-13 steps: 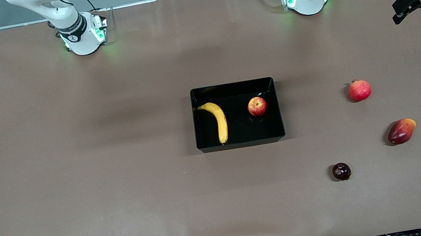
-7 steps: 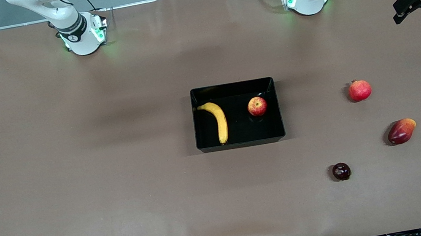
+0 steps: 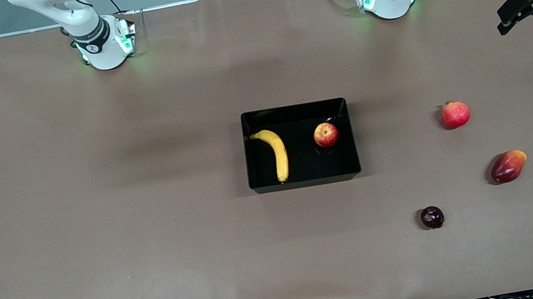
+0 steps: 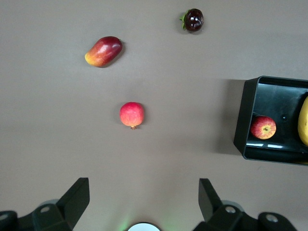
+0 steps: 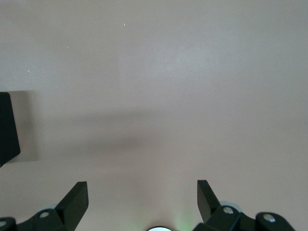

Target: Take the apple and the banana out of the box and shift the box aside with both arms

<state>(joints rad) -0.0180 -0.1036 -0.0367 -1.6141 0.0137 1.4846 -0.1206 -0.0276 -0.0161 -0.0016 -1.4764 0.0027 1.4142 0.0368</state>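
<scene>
Broadly, the brown surface (image 3: pixel 95 227) carries a black plastic tray (image 3: pixel 305 182) at its middle, well apart from both pincers and lying between them. Inside the tray, the banana (image 3: pixel 275 152) lies along the wall toward the right arm's end, and the red-and-yellow apple (image 3: pixel 326 134) sits apart from it, toward the left arm's end. The left pincer (image 4: pixel 143 202) hangs high over the left arm's end of the surface, its fingers spread wide and holding nothing. The right pincer (image 5: pixel 142 203) hangs over the right arm's end, likewise spread wide and empty. Between the tray and the left pincer's end lie three loose fruits, none touching another: a red-orange mango (image 3: pixel 508 166), a red pomegranate (image 3: pixel 455 114) farther from the front camera than the mango, and a small dark purple fruit (image 3: pixel 432 217), nearest the front camera.
</scene>
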